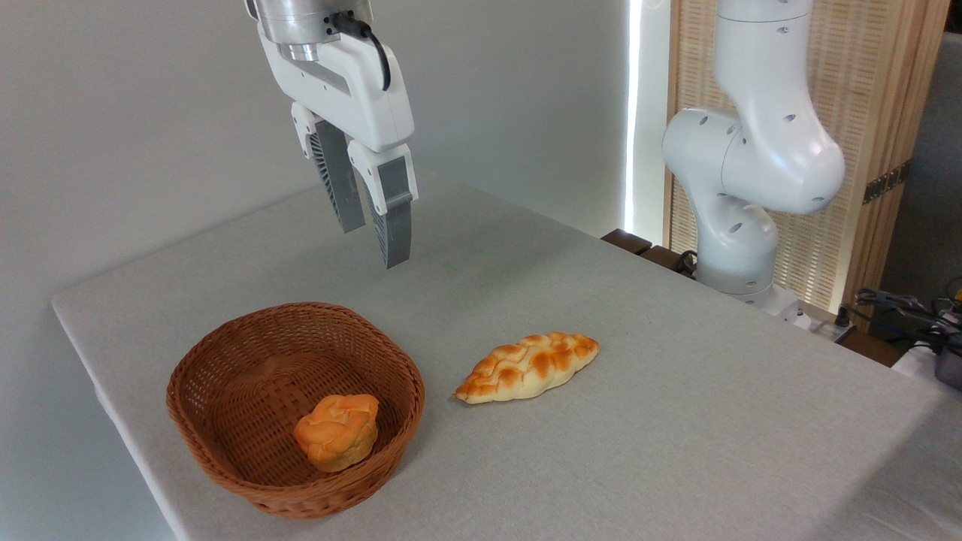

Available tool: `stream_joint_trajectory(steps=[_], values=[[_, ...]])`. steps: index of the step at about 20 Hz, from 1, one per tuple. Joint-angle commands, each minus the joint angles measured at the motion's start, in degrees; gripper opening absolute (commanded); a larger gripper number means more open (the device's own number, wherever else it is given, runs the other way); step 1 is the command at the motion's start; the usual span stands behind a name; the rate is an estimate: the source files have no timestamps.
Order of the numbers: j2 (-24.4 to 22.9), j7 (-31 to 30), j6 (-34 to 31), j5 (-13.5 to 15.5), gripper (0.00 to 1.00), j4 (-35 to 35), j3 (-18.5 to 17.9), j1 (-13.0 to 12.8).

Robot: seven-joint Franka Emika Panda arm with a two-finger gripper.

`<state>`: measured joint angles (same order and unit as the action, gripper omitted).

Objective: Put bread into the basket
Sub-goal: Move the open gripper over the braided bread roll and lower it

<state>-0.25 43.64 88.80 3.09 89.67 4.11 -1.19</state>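
Observation:
The bread (527, 366), a long braided loaf with pale sides and golden-orange bumps, lies on the grey table just right of the basket. The basket (225, 353) is round brown wicker and stands near the table's front-left corner. My gripper (373, 244) hangs in the air above and behind the basket's far rim, well clear of the loaf. Its two grey fingers (394, 218) stand a little apart with nothing between them.
A small round orange bun (337, 431) lies inside the basket. The arm's white base (740, 188) rises at the table's back right. Cables and dark gear (913, 308) sit off the right edge. The table's (676, 451) left edge runs close beside the basket.

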Motion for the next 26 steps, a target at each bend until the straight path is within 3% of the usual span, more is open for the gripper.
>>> stream_joint_trajectory(steps=[1, 7, 12, 15, 17, 21, 26], values=[[-4.05, -0.22, -0.65, -0.28, 1.0, 5.59, 0.02, 0.14], [-7.74, -0.13, -0.21, -0.54, 1.0, 12.27, -0.06, -0.21], [-16.27, 1.44, 9.98, -1.15, 1.0, 27.38, -0.76, -1.7], [-16.89, 7.76, 10.86, -1.59, 1.0, 31.87, -4.45, -3.81], [-16.89, 8.75, 12.97, -1.68, 1.0, 33.98, -6.29, -3.91], [-16.37, 12.52, 16.49, -2.65, 1.0, 37.41, -7.01, -3.99], [-15.31, 12.88, 17.54, -2.74, 1.0, 40.84, -7.01, -4.25]])
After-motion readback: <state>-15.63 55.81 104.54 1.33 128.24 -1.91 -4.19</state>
